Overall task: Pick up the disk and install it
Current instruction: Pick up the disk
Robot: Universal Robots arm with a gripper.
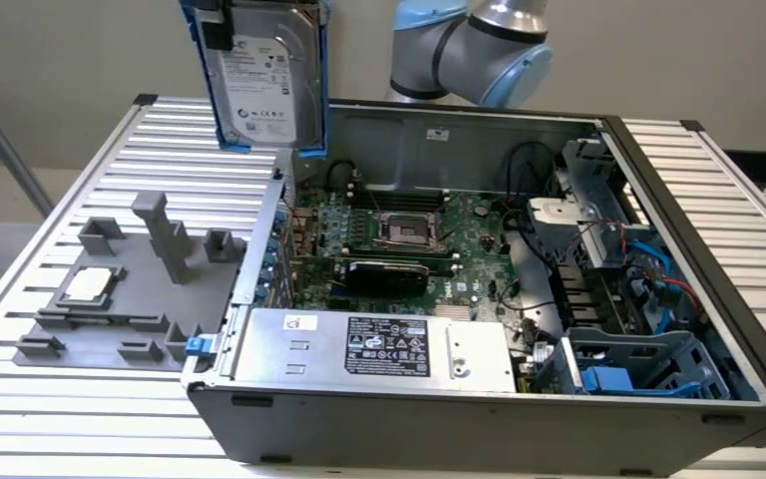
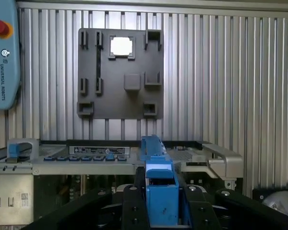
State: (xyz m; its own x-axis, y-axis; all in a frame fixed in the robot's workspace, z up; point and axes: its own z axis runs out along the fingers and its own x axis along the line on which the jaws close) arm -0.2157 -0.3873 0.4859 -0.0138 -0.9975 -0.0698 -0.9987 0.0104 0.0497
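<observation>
Exterior view: the disk (image 1: 266,85) hangs upright in the air with its label to the camera, above the rear corner of the open computer case (image 1: 397,419) on the exterior view's left. The arm (image 1: 477,50) is behind.

Wrist view: the pincer (image 2: 161,203) is part-closed, black fingers (image 2: 134,206) clamped on either side of the disk's blue carrier. Beyond it, a grey fixture plate (image 2: 120,103) with a small silver chip (image 2: 121,46) and a teach pendant (image 2: 2,52) lie on the slatted tabletop (image 2: 230,86).

disk (image 1: 266,85) upright, aloft; blue carrier, wht label.
</observation>
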